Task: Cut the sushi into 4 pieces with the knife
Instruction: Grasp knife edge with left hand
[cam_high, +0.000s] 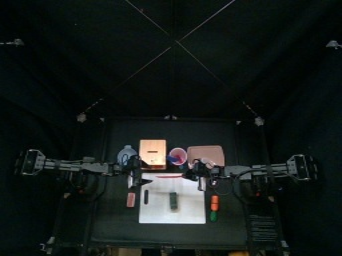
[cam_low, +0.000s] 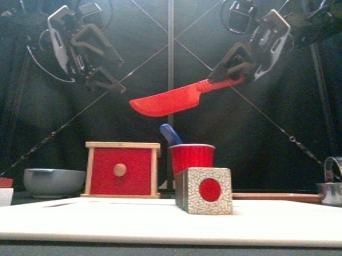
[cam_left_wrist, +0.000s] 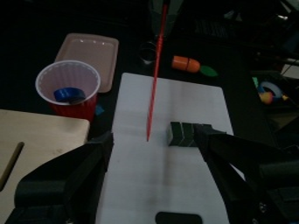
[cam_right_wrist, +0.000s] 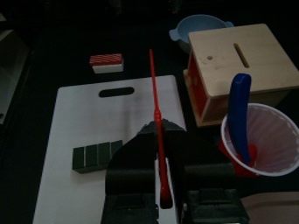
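Note:
The dark green sushi roll (cam_high: 175, 204) lies on the white cutting board (cam_high: 160, 186). From the front its end face (cam_low: 203, 190) shows a red disc in speckled white. My right gripper (cam_low: 238, 68) is shut on the handle of the red knife (cam_low: 185, 96) and holds it high above the board, blade pointing left. In the right wrist view the red knife (cam_right_wrist: 156, 105) runs edge-on over the board, with the sushi roll (cam_right_wrist: 100, 156) off to one side. My left gripper (cam_low: 91, 58) hangs open at the same height, holding nothing. The sushi roll (cam_left_wrist: 193, 133) sits ahead of its jaws.
Behind the board stand the wooden box (cam_low: 123, 170), the red cup (cam_low: 191, 158) holding a blue knife (cam_low: 171, 133), and the pink tray (cam_high: 205, 153). A blue-grey bowl (cam_low: 54, 181) is at the left. A red-and-white toy (cam_right_wrist: 107, 60) and an orange toy (cam_left_wrist: 187, 63) flank the board.

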